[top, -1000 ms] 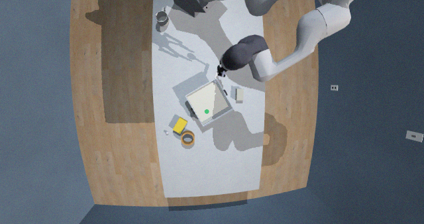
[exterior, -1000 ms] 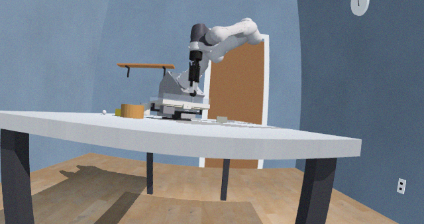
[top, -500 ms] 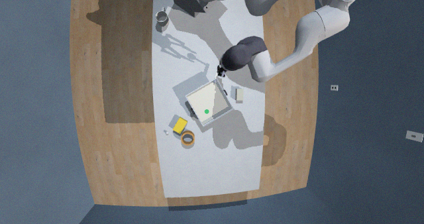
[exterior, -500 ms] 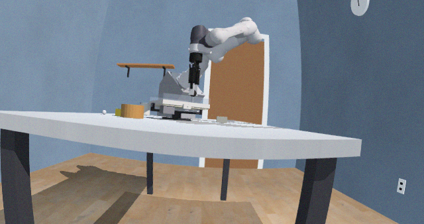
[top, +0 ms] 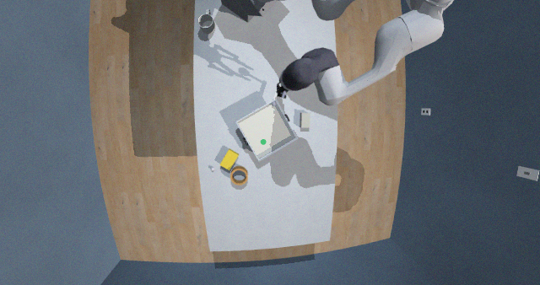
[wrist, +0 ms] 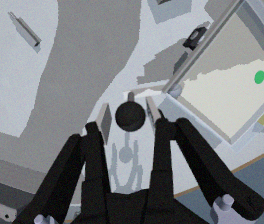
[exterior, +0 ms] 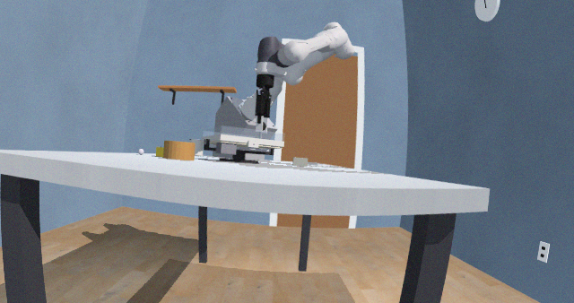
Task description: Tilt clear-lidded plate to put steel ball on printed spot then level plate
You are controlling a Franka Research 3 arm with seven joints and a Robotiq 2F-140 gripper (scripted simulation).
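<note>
The clear-lidded plate (top: 266, 129) sits on its stand in the middle of the white table, and looks about level in the side view (exterior: 244, 138). Its cream floor carries a green printed spot (top: 263, 142), which also shows in the wrist view (wrist: 259, 78). I cannot make out the steel ball in any view. A black round knob (wrist: 131, 116) stands on a stalk off the plate's far corner. My gripper (wrist: 128, 108) points straight down with its fingers partly open on either side of this knob, with small gaps. It shows at the plate's far corner from above (top: 280, 93).
A yellow block (top: 229, 159), an orange tape ring (top: 239, 176) and a tiny white ball (top: 212, 168) lie left of the plate. A beige block (top: 305, 120) lies to its right. A steel cup (top: 206, 21) stands far back.
</note>
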